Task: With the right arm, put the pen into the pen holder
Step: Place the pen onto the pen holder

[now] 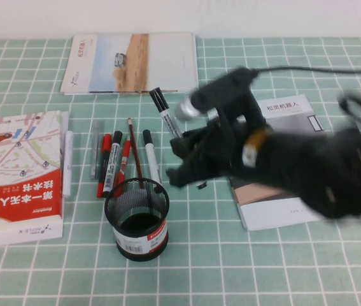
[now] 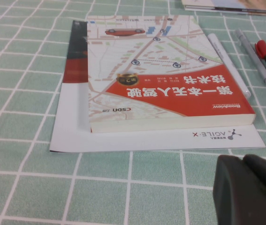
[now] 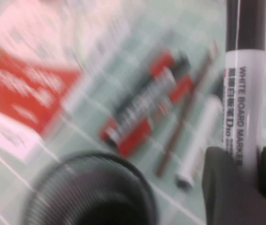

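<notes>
My right gripper (image 1: 181, 158) is shut on the pen (image 1: 166, 116), a white-barrelled marker with a black cap, and holds it off the table, cap pointing up and away. It is above and to the right of the pen holder (image 1: 137, 217), a black mesh cup with a white and red band. In the right wrist view the fingers (image 3: 224, 183) clamp the printed barrel (image 3: 243, 98), with the holder's rim (image 3: 90, 187) below. My left gripper (image 2: 245, 164) is shut and empty, low over the mat beside the red and white book (image 2: 165, 75).
Red pens (image 1: 106, 159), a brown pencil (image 1: 134, 150) and a white marker (image 1: 151, 156) lie behind the holder. Books lie at the left (image 1: 18, 172), the back (image 1: 132, 62) and under the right arm (image 1: 282, 204). A silver pen (image 2: 254, 56) lies near the book.
</notes>
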{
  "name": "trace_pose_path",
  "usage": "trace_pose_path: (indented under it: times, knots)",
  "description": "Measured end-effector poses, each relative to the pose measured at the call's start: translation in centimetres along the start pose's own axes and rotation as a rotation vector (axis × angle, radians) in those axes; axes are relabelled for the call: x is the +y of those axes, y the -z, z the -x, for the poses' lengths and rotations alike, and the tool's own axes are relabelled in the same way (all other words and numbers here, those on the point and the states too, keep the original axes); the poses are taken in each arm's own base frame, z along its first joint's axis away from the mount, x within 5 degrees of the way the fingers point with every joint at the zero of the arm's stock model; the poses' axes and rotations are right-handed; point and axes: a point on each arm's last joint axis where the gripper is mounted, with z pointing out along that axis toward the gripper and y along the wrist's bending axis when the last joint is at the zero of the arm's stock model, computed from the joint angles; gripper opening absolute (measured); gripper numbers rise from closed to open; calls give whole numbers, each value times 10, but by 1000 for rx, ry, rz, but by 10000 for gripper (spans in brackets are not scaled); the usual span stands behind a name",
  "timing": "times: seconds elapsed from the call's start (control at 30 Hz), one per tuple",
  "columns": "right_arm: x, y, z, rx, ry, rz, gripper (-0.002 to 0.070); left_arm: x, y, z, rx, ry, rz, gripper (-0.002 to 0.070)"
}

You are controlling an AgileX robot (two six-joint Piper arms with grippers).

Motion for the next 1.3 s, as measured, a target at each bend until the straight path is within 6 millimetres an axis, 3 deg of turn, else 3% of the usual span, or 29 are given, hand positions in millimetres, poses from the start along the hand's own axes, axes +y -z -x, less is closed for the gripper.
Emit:
trace_pose_path:
  times: [0.27,0.53,0.9,1.3]
  knots:
    - [34,25,-30,-436,69,107,110,0,0,0,0,0,0,-4]
    - [54,3,-45,-630,127,251,110,0,0,0,0,0,0,-4]
    - [58,-45,-76,-557,69,305,110,0,0,0,0,0,0,-4]
    - [57,-54,-86,-465,75,287,148,0,0,0,0,0,0,-4]
